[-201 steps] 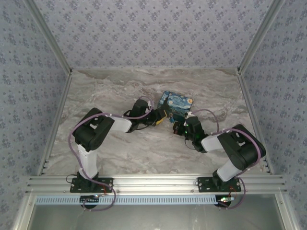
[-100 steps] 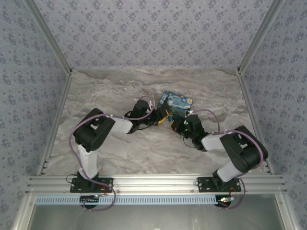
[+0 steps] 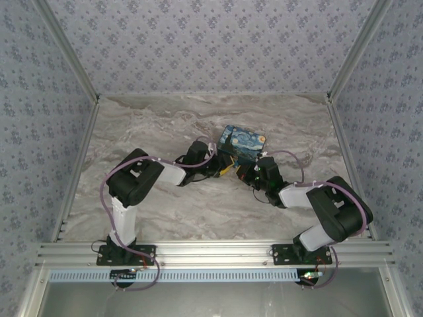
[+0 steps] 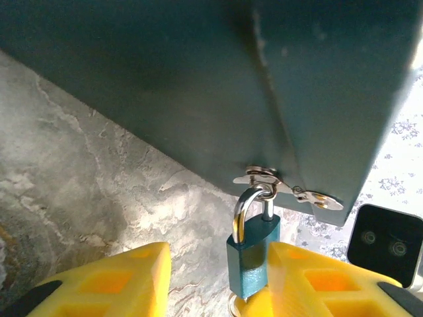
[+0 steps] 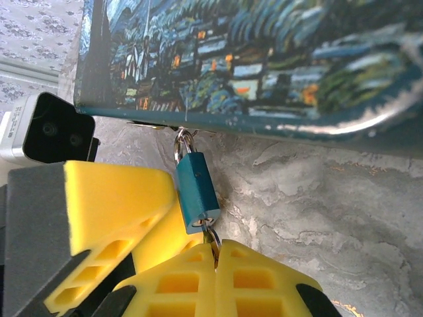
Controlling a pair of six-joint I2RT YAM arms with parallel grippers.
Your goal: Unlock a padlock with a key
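A small teal padlock [image 4: 254, 254] hangs by its silvery shackle from the hasp [image 4: 284, 188] of a starry-night box [image 3: 243, 144]. My left gripper [image 4: 218, 277] is open around it. The right yellow finger [image 4: 317, 284] touches the padlock body, and a gap lies between the body and the left finger [image 4: 106, 284]. In the right wrist view the padlock [image 5: 197, 191] hangs under the box [image 5: 264, 59]. The thin key [image 5: 213, 236] and its ring stick out of the padlock's underside. My right gripper [image 5: 217, 254] is shut on the key. Both grippers [image 3: 225, 168] [image 3: 243, 173] meet at the box's near side.
The box stands on the marble-patterned table [image 3: 165, 125], toward the back middle. Patterned walls close in the left, right and far sides. The left gripper's yellow fingers [image 5: 112, 205] crowd in beside the padlock. The right wrist's camera housing [image 4: 386, 244] sits close on the right.
My left arm has edged right, bringing its gripper closer to the padlock at the box's near side. The right gripper has edged slightly toward the box, still shut.
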